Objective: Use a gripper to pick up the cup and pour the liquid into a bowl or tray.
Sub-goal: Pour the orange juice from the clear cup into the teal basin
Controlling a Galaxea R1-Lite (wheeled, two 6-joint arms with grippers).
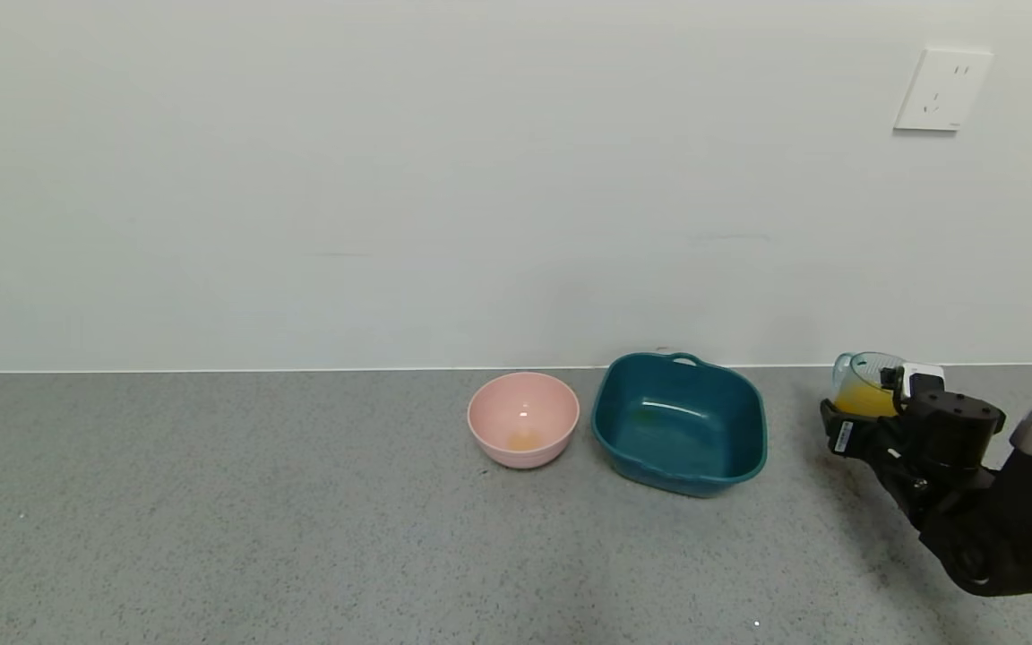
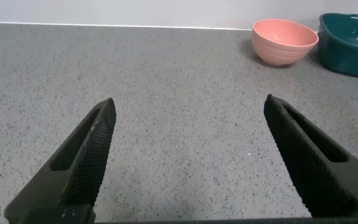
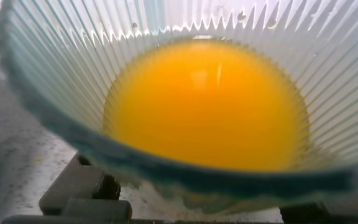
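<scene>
Right claw clamped around the cup of orange liquid, right of the teal tub.

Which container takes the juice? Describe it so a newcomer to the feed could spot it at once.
Follow the grey counter to the white wall; two containers sit near it. Beside the round pink bowl, on the side nearer the right gripper holding the cup of orange liquid, is the teal tub. It is larger, rounded-square, with a loop handle on its rim.
</scene>
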